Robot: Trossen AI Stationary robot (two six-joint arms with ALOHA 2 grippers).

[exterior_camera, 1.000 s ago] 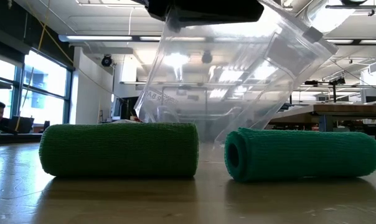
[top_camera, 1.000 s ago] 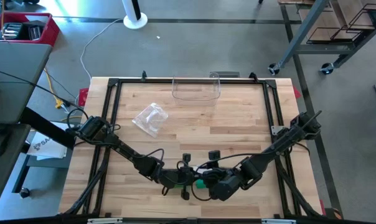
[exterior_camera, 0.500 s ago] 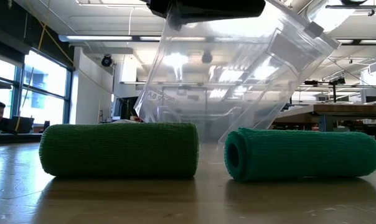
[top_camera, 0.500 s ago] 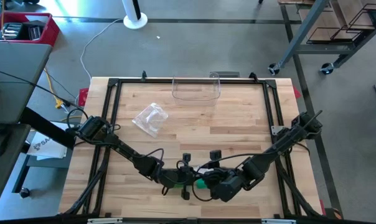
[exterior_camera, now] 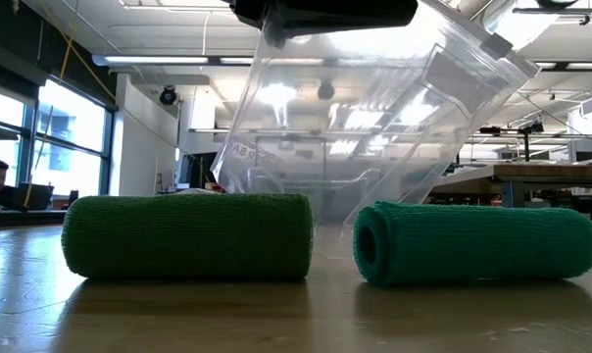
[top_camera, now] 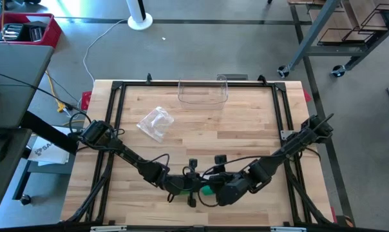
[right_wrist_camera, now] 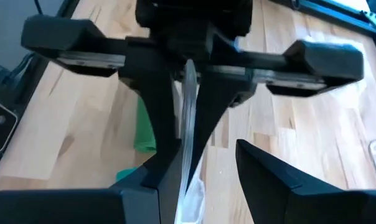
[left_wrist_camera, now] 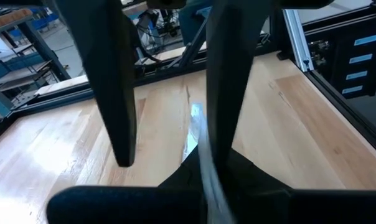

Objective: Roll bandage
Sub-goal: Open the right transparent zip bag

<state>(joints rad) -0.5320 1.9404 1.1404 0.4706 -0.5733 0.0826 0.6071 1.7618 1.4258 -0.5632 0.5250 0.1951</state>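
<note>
Two rolled green bandages lie on their sides on the table near its front edge, a darker one (exterior_camera: 188,235) and a teal one (exterior_camera: 477,243); they also show in the right wrist view (right_wrist_camera: 145,134). Behind them hangs a clear plastic bag (exterior_camera: 374,118). My left gripper (top_camera: 196,187) is shut on the bag's film. My right gripper (top_camera: 212,191) faces it from the right. It is open, with a finger on either side of the film (right_wrist_camera: 189,177). My left gripper pinches a thin edge of the clear bag (left_wrist_camera: 199,140) between its two fingers. It comes nearly level from the table's left. The bag hangs below the fingers; the bandage rolls hide its lower end in the low view. My right gripper has the film running close beside one finger (right_wrist_camera: 166,168); I cannot tell whether it touches.
A clear plastic container (top_camera: 203,92) stands at the table's far edge. A crumpled clear bag (top_camera: 156,122) lies left of centre. A black frame (top_camera: 117,96) runs around the table top. Bare wood lies between the container and the grippers.
</note>
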